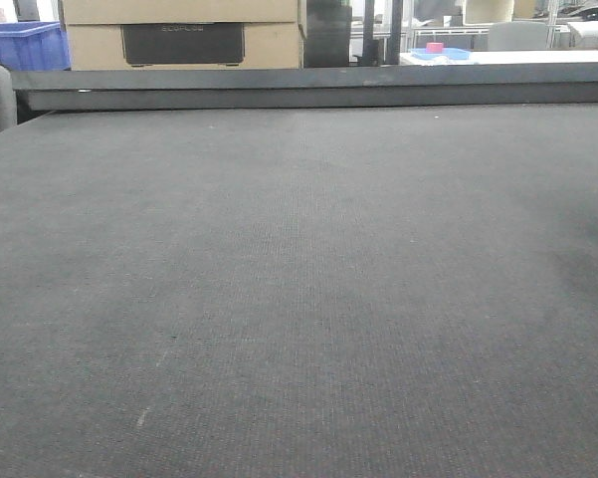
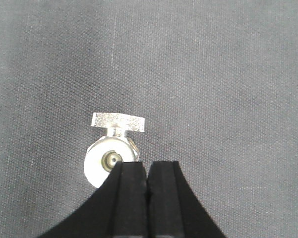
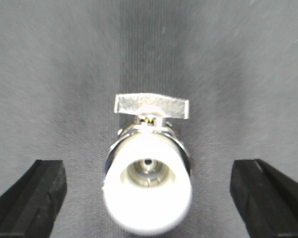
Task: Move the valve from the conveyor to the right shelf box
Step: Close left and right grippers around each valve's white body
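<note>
Dark grey woven conveyor [image 1: 299,299] fills the front view, its dark metal rail [image 1: 318,97] along the far edge and cardboard boxes [image 1: 179,35] behind. The right end effector [image 3: 148,171] stands wide open, with the valve [image 3: 148,183] lying on the belt between its black fingers [image 3: 34,193], touching neither, its white port facing the camera. The left end effector [image 2: 148,168] is closed on nothing, pads pressed together, just beside a valve [image 2: 106,161] on the belt; whether it is the same one cannot be told.
</note>
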Controlling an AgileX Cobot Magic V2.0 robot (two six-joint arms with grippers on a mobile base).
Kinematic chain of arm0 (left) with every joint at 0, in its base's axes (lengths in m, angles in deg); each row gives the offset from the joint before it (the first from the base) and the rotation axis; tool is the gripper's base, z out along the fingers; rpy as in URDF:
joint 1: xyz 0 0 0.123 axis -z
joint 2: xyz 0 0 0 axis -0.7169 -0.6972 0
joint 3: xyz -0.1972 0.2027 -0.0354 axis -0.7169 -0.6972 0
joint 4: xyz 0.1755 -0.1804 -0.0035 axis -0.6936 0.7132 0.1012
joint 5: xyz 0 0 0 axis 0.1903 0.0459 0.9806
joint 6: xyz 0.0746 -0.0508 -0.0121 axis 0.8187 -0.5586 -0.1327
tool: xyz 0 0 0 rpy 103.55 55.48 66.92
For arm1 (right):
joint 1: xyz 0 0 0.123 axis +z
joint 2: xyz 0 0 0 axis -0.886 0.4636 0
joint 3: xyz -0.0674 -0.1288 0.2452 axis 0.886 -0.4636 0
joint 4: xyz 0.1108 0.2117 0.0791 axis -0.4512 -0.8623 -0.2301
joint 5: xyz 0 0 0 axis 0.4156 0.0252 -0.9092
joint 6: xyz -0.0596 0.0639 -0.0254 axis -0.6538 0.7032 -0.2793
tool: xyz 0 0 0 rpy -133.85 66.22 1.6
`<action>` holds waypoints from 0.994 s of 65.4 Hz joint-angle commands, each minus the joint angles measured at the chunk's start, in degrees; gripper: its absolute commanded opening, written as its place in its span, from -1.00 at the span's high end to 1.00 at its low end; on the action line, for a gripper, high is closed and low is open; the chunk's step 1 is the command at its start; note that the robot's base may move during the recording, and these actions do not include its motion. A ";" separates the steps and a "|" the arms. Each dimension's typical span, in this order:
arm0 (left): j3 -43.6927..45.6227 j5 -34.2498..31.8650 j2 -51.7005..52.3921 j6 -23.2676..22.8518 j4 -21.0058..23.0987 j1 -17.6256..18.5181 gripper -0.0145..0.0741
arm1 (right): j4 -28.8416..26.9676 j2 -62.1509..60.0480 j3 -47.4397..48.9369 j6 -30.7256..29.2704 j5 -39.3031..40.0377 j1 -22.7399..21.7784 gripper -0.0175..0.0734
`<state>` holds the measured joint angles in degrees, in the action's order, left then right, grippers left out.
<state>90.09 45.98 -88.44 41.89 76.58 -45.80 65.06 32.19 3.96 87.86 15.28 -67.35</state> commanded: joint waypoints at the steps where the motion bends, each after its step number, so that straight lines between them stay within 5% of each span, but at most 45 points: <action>1: 0.45 -0.29 -0.06 -0.42 0.48 0.11 0.92 | 0.85 2.50 -1.03 -0.52 1.15 0.13 -0.61; 41: 0.45 -0.29 -0.06 -0.42 0.48 0.11 0.92 | 0.85 7.09 -1.12 -0.19 2.89 0.03 -0.56; 56: 0.45 -0.29 -0.06 -0.42 0.48 0.11 0.92 | 0.85 7.09 -1.12 0.07 1.43 0.03 0.08; 65: 0.45 -0.29 -0.06 -0.42 0.48 0.11 0.92 | 0.85 6.98 -1.12 0.07 1.33 0.03 0.73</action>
<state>90.09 45.98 -88.57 41.89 76.58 -45.80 65.06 39.21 3.01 87.98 16.82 -67.35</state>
